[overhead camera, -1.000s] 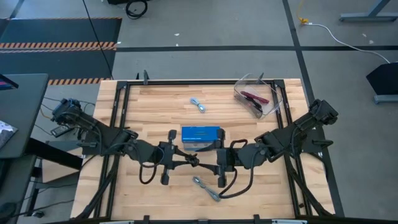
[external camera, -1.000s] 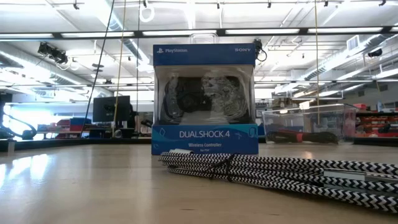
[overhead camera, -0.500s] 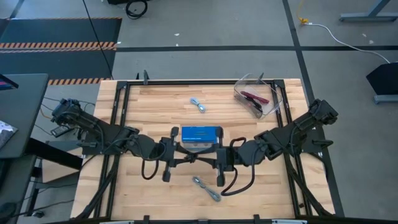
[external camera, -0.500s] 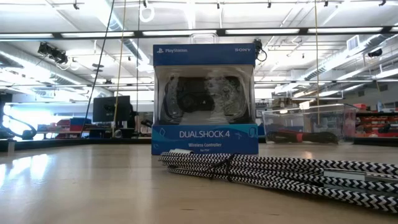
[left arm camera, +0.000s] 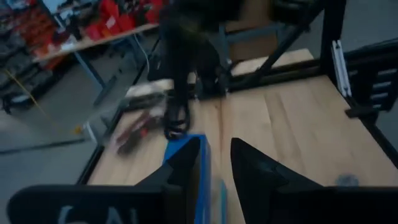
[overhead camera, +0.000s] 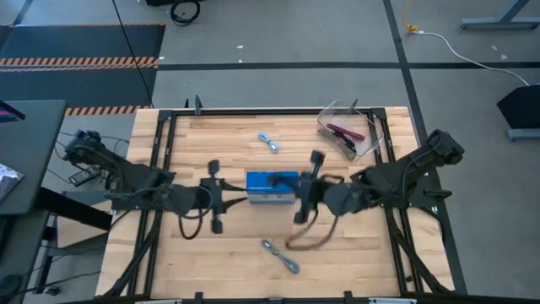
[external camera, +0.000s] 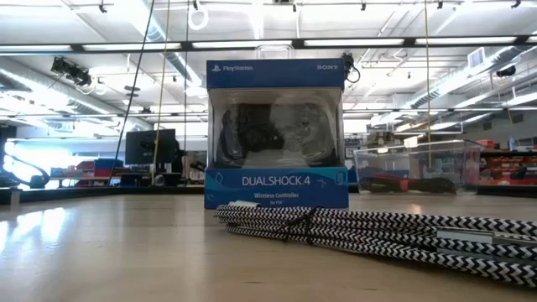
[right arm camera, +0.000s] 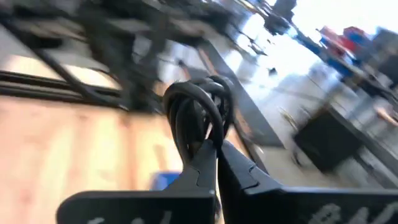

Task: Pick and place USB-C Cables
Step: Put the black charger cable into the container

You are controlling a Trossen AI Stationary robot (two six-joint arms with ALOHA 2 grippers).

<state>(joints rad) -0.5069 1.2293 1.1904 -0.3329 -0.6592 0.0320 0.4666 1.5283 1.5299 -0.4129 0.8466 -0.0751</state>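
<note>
the right end effector (right arm camera: 214,163) is pinched tight on a coiled black cable (right arm camera: 198,111), its glossy round loops standing up between the dark tapered fingers, raised above the wooden plank surface (overhead camera: 202,262) just right of the blue rectangular box (overhead camera: 272,187). the left end effector (left arm camera: 214,163) sits just left of that box, fingers narrowly parted around nothing. nearest the front edge lies a silver-grey braided cable (overhead camera: 281,256), its black-and-white weave plain in the low view. beyond the box rests a pale blue-white cable (overhead camera: 270,143), and at the far right corner a clear plastic bin (overhead camera: 325,128) holds a red cable (overhead camera: 346,132).
</note>
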